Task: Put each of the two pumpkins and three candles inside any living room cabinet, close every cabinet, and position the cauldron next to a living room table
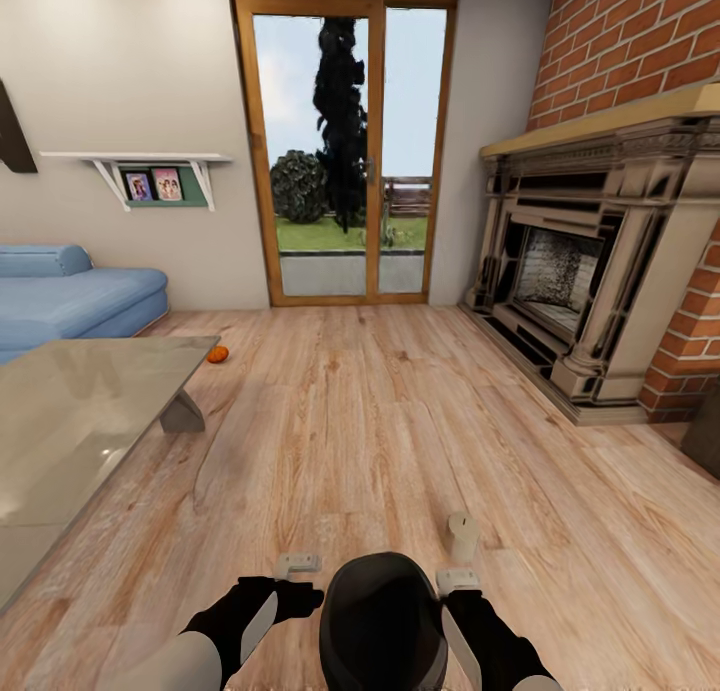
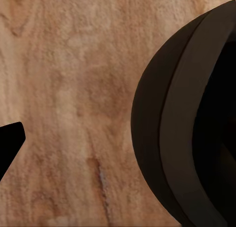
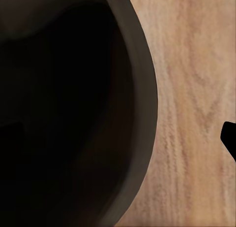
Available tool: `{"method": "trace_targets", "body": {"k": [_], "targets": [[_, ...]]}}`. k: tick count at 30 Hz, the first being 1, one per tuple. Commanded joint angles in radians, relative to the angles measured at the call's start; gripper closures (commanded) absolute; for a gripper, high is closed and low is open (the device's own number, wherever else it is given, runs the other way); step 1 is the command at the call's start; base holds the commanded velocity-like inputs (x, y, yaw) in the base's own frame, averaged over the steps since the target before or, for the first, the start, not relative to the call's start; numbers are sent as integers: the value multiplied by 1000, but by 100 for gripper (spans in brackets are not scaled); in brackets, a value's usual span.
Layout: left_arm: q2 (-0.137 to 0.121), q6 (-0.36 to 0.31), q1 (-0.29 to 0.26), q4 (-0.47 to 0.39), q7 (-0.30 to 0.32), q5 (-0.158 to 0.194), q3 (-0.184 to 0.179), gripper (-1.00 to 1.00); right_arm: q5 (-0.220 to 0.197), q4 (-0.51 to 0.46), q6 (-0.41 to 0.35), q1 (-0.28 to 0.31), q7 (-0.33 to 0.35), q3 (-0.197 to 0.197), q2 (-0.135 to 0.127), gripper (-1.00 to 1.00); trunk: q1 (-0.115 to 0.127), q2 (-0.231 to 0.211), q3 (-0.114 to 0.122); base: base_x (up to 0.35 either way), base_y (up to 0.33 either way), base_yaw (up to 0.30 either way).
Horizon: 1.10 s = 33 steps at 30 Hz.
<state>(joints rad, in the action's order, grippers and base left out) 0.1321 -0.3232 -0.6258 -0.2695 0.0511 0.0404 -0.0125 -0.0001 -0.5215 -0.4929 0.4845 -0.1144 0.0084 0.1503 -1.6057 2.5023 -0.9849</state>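
Sitting between the two arms at the near edge of the head view, one black cauldron (image 1: 383, 621) has the left gripper (image 1: 298, 565) just beside its left flank and the right gripper (image 1: 458, 578) just beside its right rim. Whether either gripper's fingers are apart or pressed on the pot cannot be told. The left wrist view shows the cauldron's bulging side and rim (image 2: 187, 118) above the wood floor (image 2: 69, 89); the right wrist view looks into its dark mouth (image 3: 64, 109).

One beige candle (image 1: 462, 536) stands upright on the floor just beyond the right gripper. Farther left, the glass-topped table (image 1: 70, 421) stands, and one orange pumpkin (image 1: 217, 354) lies on the floor past its far corner. Beyond are a blue sofa (image 1: 70, 296), a stone fireplace (image 1: 590, 271) and a glazed door (image 1: 345, 151). No readable writing shows.
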Motion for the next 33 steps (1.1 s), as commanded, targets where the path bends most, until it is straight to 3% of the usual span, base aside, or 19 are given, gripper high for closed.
{"method": "trace_targets", "body": {"k": [1, 11, 16, 22, 29, 33], "targets": [[0, -6, 0, -2, 3, 4, -1, -100, 0, -2, -6, 0, -4, 1, 0, -100, 0, 1, -5, 0, 0, 0], [0, -5, 0, -2, 14, 4, -1, -100, 3, -2, -6, 0, -4, -1, -2, -100, 0, 1, -5, 0, 0, 0], [0, 6, 0, -2, 16, 4, -1, -100, 2, -2, -6, 0, -5, -3, -4, -100, -2, 2, -24, 0, 0, 0], [1, 10, 1, -2, 16, 4, -1, -100, 2, -1, -6, 0, -5, -4, -5, -100, -2, 2, -24, 0, 0, 0], [2, 13, 1, -2, 17, 4, -1, -100, 1, -1, -6, 0, -5, -5, -6, -100, -5, 3, -44, 0, 0, 0], [3, 13, 1, -2, 54, 4, -1, -100, 0, -1, -6, 0, -5, -5, -6, -100, -5, 3, -44, 0, 0, 0]]}}
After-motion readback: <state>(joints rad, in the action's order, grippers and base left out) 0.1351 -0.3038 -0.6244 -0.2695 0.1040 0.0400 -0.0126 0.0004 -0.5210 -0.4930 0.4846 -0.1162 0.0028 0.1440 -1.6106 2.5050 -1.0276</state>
